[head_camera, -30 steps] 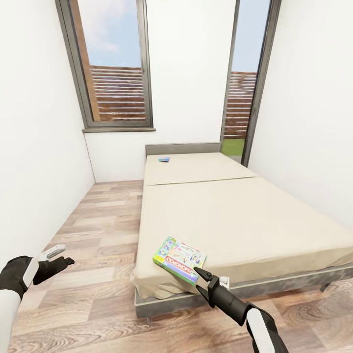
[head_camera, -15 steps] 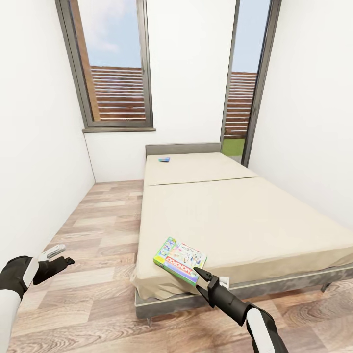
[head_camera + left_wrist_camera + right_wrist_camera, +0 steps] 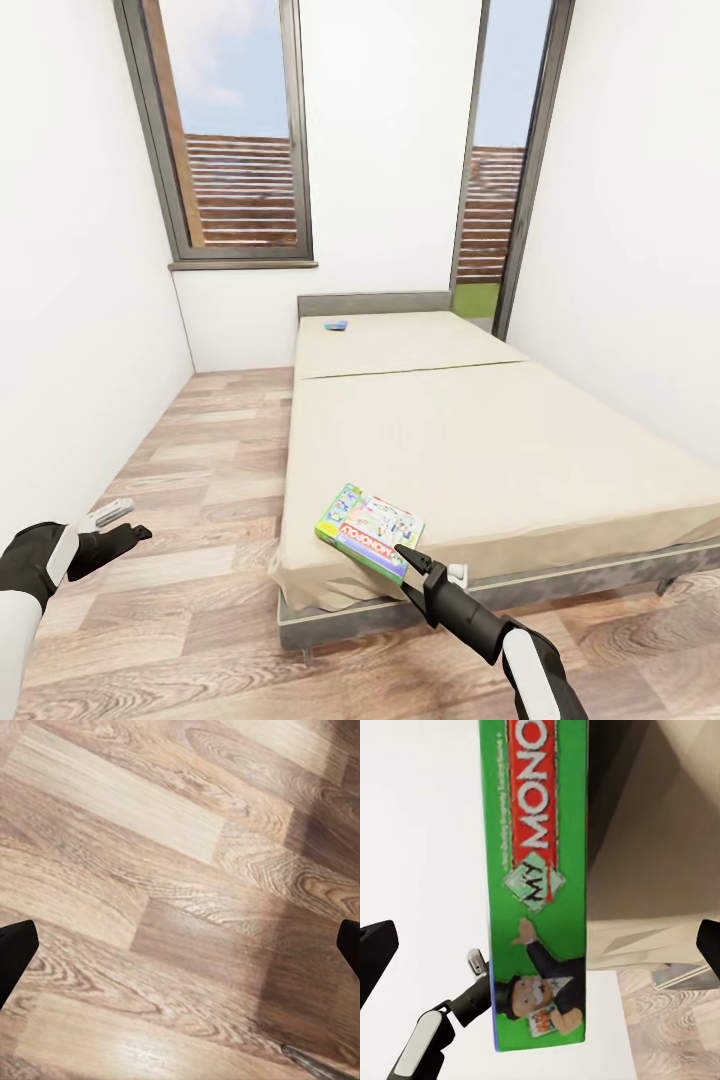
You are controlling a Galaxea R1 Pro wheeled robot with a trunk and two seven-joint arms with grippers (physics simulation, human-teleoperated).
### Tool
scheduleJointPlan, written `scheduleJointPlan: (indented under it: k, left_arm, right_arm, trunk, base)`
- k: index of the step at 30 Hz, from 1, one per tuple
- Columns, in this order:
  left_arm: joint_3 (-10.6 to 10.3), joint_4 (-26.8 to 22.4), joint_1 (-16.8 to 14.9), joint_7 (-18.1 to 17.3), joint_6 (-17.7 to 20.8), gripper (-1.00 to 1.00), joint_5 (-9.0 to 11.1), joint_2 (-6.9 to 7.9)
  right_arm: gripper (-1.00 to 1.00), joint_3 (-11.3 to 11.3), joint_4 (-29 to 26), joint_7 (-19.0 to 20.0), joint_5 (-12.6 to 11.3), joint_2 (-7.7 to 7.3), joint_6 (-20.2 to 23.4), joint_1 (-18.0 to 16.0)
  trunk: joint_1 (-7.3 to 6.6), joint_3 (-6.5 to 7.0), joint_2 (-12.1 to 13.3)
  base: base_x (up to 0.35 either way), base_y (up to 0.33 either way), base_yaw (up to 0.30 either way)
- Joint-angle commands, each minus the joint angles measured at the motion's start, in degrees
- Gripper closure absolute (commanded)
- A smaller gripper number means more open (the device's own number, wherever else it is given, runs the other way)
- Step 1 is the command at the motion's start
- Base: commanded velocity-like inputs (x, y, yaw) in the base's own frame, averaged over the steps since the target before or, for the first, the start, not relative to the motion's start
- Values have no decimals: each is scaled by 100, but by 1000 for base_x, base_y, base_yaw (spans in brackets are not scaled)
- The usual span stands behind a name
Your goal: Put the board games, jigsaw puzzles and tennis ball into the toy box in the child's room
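Left end effector (image 3: 112,517) hangs low at the left, over the wood-plank floor (image 3: 200,470), near the white side wall. Left wrist view: two dark fingertips (image 3: 15,952) at opposite edges of the frame, spread wide, nothing between them but floor boards (image 3: 180,907). Fingers wide apart, empty.

Windows (image 3: 230,130) in the far wall; wooden slat fencing outside.

Bed (image 3: 480,440), cream-beige, runs from the grey headboard toward the camera, a seam across it. Small blue board game (image 3: 334,325) lies flat near the headboard, on the bed's left side, well apart from everything else.

Green-edged board game (image 3: 369,530) rests on the near left corner of the bed, turned at an angle, close to the mattress edge. Lettering reads "MONOPOLY" upside down in the head view.

Right end effector (image 3: 432,570) points up toward that box, tip just beside its near edge; contact cannot be told. Right wrist view: green side of the box (image 3: 536,885) between two dark fingertips (image 3: 375,952) set far apart at the frame edges. Fingers wide, gripping nothing.
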Motion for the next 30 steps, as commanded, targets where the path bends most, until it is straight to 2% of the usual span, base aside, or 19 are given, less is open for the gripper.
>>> scheduleJointPlan:
  k: [1, 26, 27, 30]
  left_arm:
    - [29, -5, -4, -18, 34, -100, 1, -2]
    - [29, -5, -4, -18, 35, -100, 1, -2]
    - [29, -5, -4, -18, 34, -100, 1, -2]
    - [29, -5, -4, -18, 34, -100, 1, -2]
  right_arm:
    - [-100, -24, -1, 18, 8, 7, 36, -5]
    - [-100, -20, -2, 15, 19, 7, 28, -5]
    - [100, -20, -2, 16, 20, 7, 28, -5]
    - [100, -18, -2, 16, 27, 7, 28, -5]
  trunk:
    - [-1, -6, -3]
    - [-1, -6, -3]
    - [-1, -6, -3]
    - [-1, -6, -3]
  base:
    - [0, 4, 0]
    - [0, 14, 0]
    - [0, 3, 0]
    - [0, 1, 0]
